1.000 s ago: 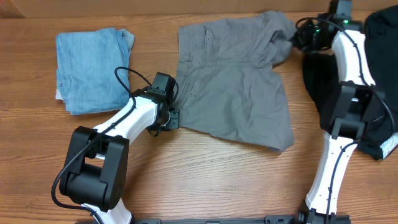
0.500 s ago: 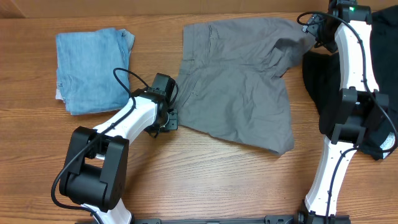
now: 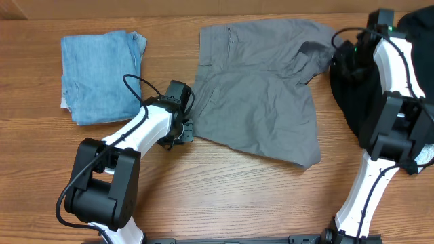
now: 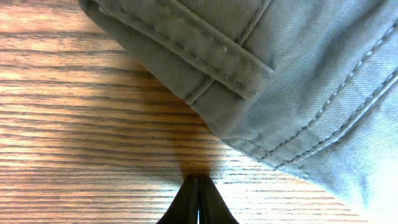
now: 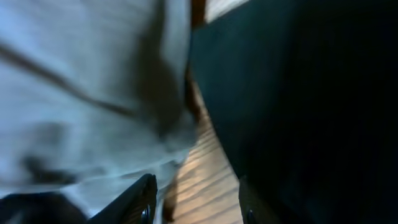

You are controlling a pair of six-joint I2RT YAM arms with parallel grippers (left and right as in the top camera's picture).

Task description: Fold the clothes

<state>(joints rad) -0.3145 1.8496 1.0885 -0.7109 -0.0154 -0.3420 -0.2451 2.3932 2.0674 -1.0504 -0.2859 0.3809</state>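
Near the far edge of the bench [image 3: 224,196] we see grey shorts [image 3: 258,95] spread; our left gripper [image 4: 199,198] is pinched empty beside their corner, our right gripper [image 5: 196,202] parted, holding nothing.

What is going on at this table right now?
Two robot arms are working on a grey pair of shorts that lies spread out, not yet folded, on the wooden table. The left gripper is shut and empty, just short of the shorts' lower-left hem. The right gripper is open, by the shorts' upper-right corner, beside a black garment. A folded light-blue denim piece lies to the left.
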